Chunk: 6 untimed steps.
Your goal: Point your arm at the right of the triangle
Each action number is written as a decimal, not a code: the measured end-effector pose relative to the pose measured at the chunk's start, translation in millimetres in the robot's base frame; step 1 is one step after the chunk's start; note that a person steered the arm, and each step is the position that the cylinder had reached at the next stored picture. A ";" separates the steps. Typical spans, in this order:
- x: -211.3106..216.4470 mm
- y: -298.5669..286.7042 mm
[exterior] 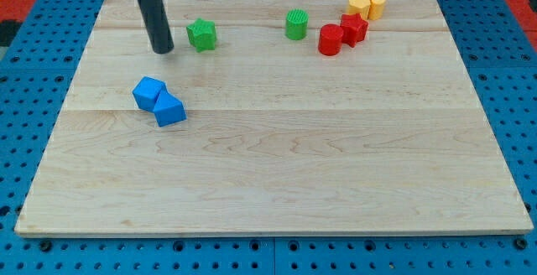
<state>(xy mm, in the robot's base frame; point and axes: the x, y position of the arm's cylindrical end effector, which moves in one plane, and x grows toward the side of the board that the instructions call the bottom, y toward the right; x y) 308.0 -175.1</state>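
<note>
My tip (163,50) rests on the wooden board (277,166) near its upper left. Two blue blocks touch each other below it: a cube-like one (148,93) and, at its lower right, a wedge-like one (170,110) that may be the triangle. My tip is above both, well apart from them. A green star-like block (201,34) lies just to the right of my tip, a small gap between them.
A green cylinder (296,24) stands at the top middle. A red cylinder (331,39) and a red star-like block (354,28) touch at the top right. Two yellow blocks (367,5) sit behind them by the top edge.
</note>
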 end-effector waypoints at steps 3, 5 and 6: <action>-12.8 157.0; 142.3 186.8; 167.3 130.4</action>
